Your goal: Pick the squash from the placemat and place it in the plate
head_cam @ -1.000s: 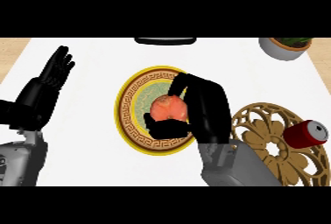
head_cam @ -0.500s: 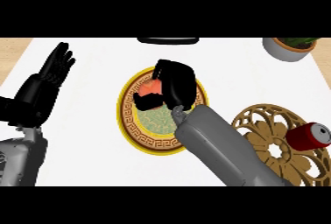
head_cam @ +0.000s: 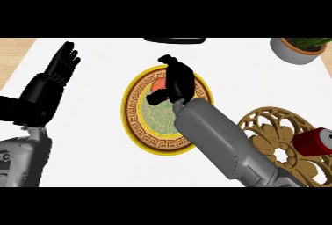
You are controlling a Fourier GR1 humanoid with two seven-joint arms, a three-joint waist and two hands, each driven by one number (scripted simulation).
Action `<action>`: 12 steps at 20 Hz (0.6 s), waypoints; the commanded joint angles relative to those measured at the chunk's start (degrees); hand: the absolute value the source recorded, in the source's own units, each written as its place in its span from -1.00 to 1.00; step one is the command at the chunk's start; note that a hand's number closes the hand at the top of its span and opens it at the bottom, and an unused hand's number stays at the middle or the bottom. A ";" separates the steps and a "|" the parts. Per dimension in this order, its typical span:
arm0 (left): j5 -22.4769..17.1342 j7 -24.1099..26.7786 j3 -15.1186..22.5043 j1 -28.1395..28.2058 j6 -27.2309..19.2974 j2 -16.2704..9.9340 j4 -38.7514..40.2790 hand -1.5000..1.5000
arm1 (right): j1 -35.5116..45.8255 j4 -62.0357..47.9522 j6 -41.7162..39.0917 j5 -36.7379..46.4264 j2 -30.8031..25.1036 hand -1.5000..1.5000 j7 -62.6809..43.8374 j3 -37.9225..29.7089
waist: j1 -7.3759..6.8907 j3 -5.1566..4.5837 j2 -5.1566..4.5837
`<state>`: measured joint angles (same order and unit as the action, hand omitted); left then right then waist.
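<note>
Squash (head_cam: pixel 157 83): only a small orange-red patch visible, sitting over the upper part of the plate (head_cam: pixel 137 125), mostly hidden under the right hand (head_cam: pixel 176 82). It's resting on the plate surface.

Right hand: fingers uncurling off the squash, thumb on the near side, so it reads as no longer wrapped round it. Grey right forearm runs diagonally across the plate's lower right from the bottom edge.

Plate: gold rim, key-pattern band, green centre, mid-counter.

Step, as a judgement: placement phase, transport done, release under way. Next move calls for uncurling the fingers fully, then lifting clear without nudging the squash off.

Left hand (head_cam: pixel 50 88): at left of view, fingers straight and up, holding nothing, resting.

Placemat (head_cam: pixel 269 134): tan openwork round, right of the plate, with a red can (head_cam: pixel 315 141) on it. Potted plant (head_cam: pixel 299 47) top right. Dark object (head_cam: pixel 175 40) at top edge, unidentifiable.
</note>
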<state>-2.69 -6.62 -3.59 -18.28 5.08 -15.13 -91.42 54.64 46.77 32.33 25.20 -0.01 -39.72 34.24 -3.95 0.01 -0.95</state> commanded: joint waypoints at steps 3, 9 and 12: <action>2.27 1.38 1.70 -0.86 -1.28 1.89 1.57 0.00 | 3.00 -3.01 7.20 -11.25 0.01 -1.00 9.22 1.12 | 0.01 0.02 -0.10; 0.84 -1.67 -0.28 -2.10 -1.69 1.09 -0.30 0.00 | -0.81 0.19 19.20 -17.43 0.01 -1.00 19.24 -1.96 | 0.76 0.08 0.21; 0.66 -2.92 -0.76 -2.07 -0.57 -0.14 0.06 0.00 | -0.09 -0.01 18.21 -22.72 0.01 -1.00 24.74 -5.67 | 1.41 0.06 0.24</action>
<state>-1.92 -7.49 -3.63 -19.35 4.50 -14.50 -91.08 54.97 46.58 48.73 7.86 -0.02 -21.98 32.00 -3.25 0.06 -0.78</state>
